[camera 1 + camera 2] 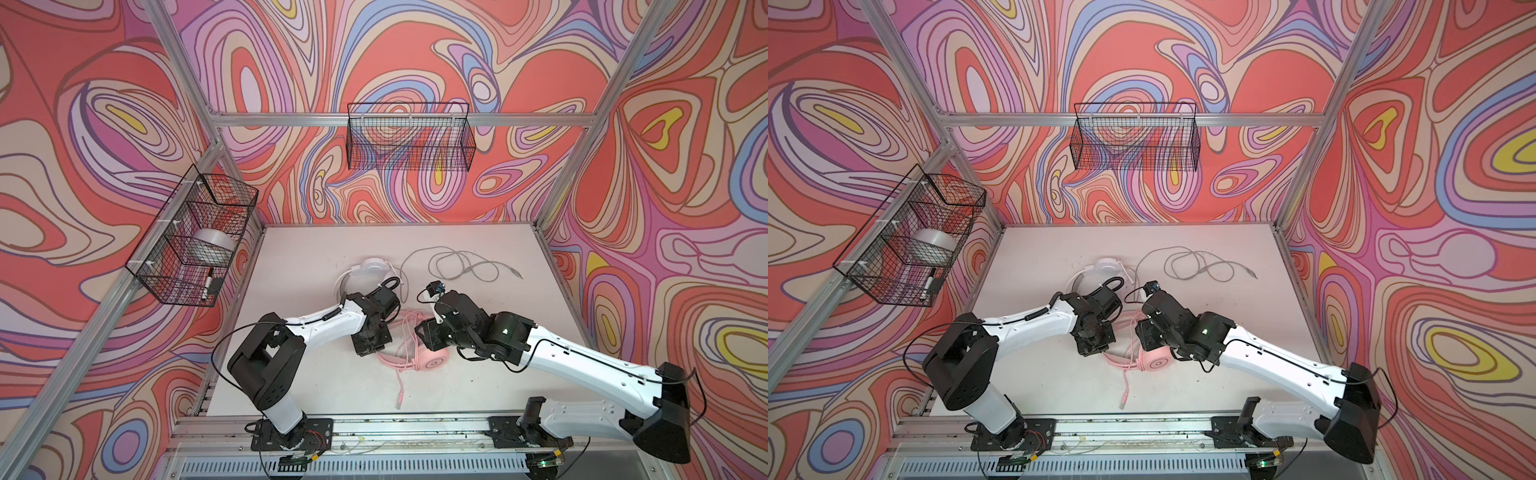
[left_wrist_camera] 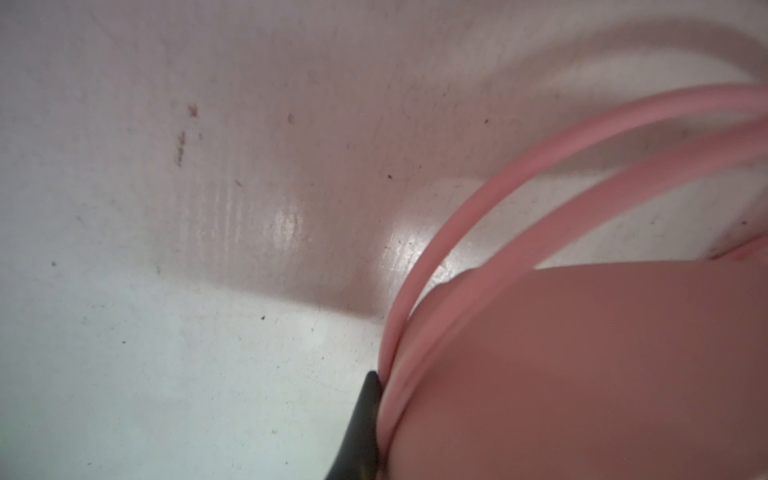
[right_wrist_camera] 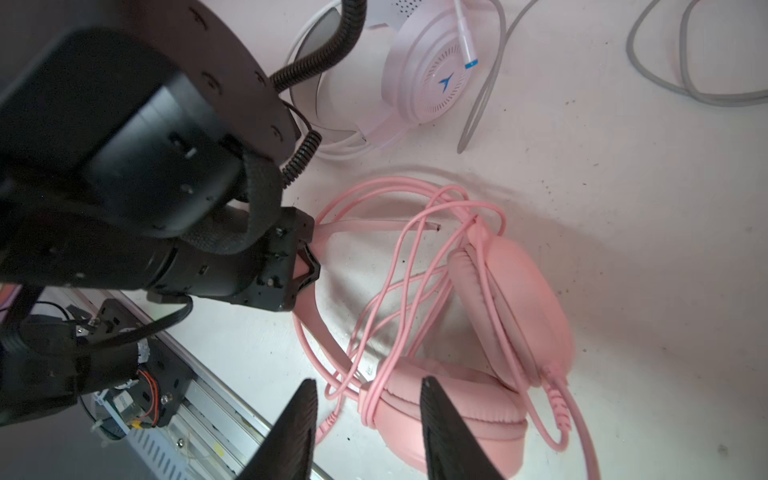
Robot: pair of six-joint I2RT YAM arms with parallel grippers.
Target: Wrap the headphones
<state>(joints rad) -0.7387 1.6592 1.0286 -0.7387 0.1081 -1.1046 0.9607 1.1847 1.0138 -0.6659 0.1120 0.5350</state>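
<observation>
Right claw (image 3: 366,380) is hovering, jaws apart, just over the pink headset (image 3: 511,316). Headset is lying front-centre on the worktop (image 1: 478,374), pink cable (image 3: 386,266) looping loosely around its earcups. Left claw (image 3: 307,259) is clamping its headband. White headset (image 3: 428,79) is lying behind, grey-white cable (image 1: 461,266) sprawling farther back.

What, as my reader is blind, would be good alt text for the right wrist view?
A pink headset lies on a white table with its pink cable looped loosely over it, while the left pincer is shut on its headband. The right pincer stands open in the foreground; a white headset lies farther off.
</observation>
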